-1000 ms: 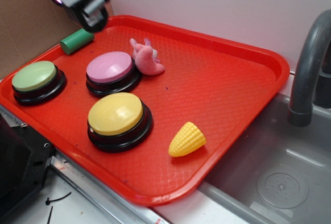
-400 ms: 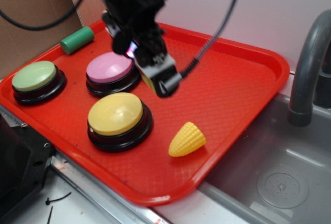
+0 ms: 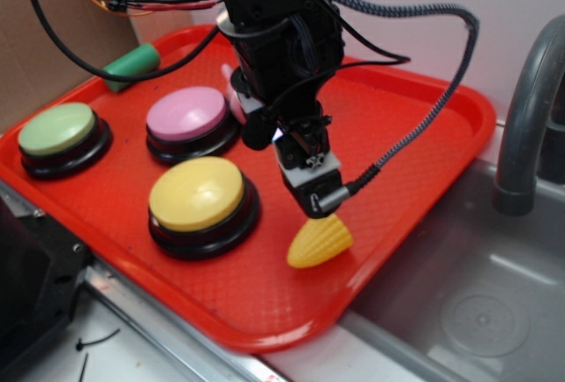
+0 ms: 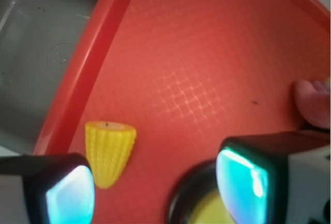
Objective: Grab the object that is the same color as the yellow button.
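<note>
Gripper above the toy corn, jaws spread and empty.

The gripper (image 3: 316, 198) hangs just above the object (image 3: 320, 241), a yellow corn piece lying on its side near the red tray's (image 3: 459, 126) sink-side edge, beside the yellow button (image 3: 196, 193). In the wrist view the corn (image 4: 109, 150) sits toward the left finger (image 4: 62, 193), off centre between the jaws, its long axis running roughly along them.

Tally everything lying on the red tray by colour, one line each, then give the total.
Yellow: 2, the yellow button and the corn
Pink: 2, the pink button and a mostly hidden plush toy
Green: 2, the green button and cylinder
Total: 6
</note>
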Robot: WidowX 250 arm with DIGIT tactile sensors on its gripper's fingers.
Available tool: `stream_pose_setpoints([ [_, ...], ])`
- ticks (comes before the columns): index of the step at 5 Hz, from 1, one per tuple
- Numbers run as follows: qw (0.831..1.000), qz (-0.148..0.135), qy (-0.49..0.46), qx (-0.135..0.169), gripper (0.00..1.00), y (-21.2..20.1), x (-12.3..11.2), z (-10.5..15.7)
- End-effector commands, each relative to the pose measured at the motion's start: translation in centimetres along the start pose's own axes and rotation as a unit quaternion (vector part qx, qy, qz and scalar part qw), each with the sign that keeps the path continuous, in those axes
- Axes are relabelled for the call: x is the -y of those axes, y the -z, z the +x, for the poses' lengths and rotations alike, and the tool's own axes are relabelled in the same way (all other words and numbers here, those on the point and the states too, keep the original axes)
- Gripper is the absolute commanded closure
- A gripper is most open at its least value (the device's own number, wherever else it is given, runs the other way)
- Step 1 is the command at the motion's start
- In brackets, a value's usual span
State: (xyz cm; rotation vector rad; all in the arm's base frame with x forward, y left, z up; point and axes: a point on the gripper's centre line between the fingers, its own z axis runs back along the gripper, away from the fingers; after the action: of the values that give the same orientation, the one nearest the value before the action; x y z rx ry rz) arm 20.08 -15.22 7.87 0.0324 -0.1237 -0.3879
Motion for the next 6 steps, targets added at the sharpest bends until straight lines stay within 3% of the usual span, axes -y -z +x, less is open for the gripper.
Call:
stream_pose_setpoints([
  [1, 0.999, 0.005, 0.04, -0.007, 0.0, 3.1, 1.9, 0.6],
  [2, 0.998, -0.025, 0.053, -0.017, 0.0, 4.0, 2.7, 0.1],
  [3, 0.998, -0.031, 0.05, -0.019, 0.0, 4.1, 2.8, -0.3],
  [4, 0.998, -0.05, 0.029, -0.02, 1.0, 4.0, 2.0, -0.4],
  [6, 0.998, -0.062, 0.017, -0.019, 1.0, 4.1, 1.1, -0.2],
])
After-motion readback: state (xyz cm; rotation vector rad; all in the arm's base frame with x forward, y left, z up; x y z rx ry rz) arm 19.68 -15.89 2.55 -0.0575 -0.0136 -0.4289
